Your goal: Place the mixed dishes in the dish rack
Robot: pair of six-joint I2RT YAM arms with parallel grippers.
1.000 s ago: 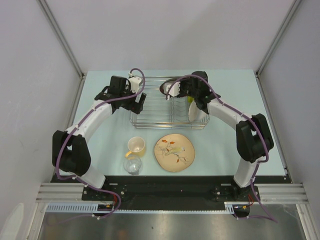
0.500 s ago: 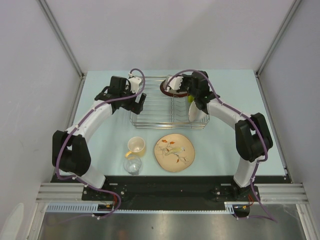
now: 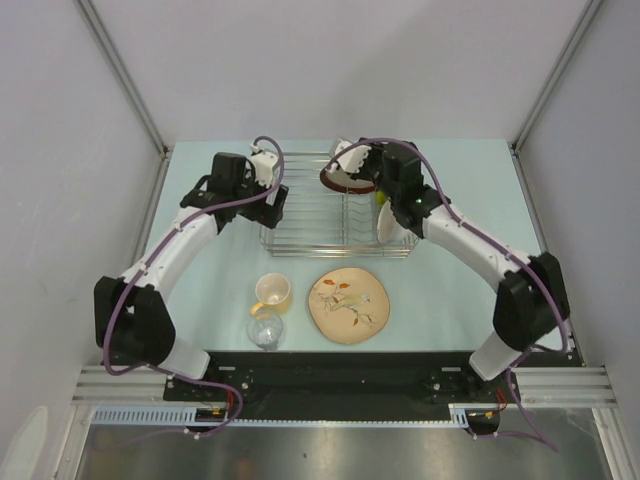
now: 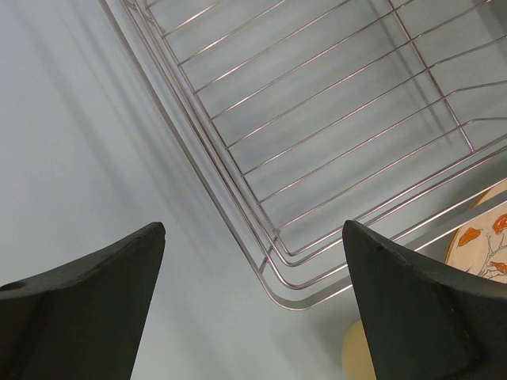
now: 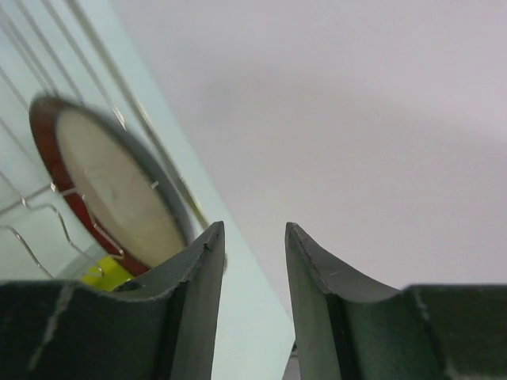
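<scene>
OK, status. At the far edge of the dish rack [image 3: 300,225] the right gripper [image 5: 253,229] hangs with its jaws cracked to a narrow gap. Nothing is in them; only the table top and the wall [image 5: 356,95] show through.

The dark red-brown dish [image 5: 111,190] stands tilted on edge among the rack wires at the far side. It is just left of that gripper's left finger [image 5: 190,301] and not pinched. Right next to it in the rack is the small lime-green bowl [image 3: 382,198], and the white bowl [image 3: 388,228] stands on edge in the rack's right near part. In the top view the right forearm [image 3: 460,235] crosses the rack's right far corner and hides part of both bowls.

Over the rack's left side the left gripper [image 4: 252,229] has its jaws wide apart and holds nothing. Its wrist view looks down on the rack's near-left corner, with slivers of mug and plate at the lower right.

On the table [image 3: 450,300], near side of the rack:
- The cream-yellow mug [image 3: 272,292] sits below the rack's left near corner.
- The small clear glass [image 3: 265,330] is just nearer than the mug; can't tell if they touch.
- The beige patterned plate [image 3: 348,305] lies flat, right of the mug and apart from it.

All three are well apart from both grippers.
</scene>
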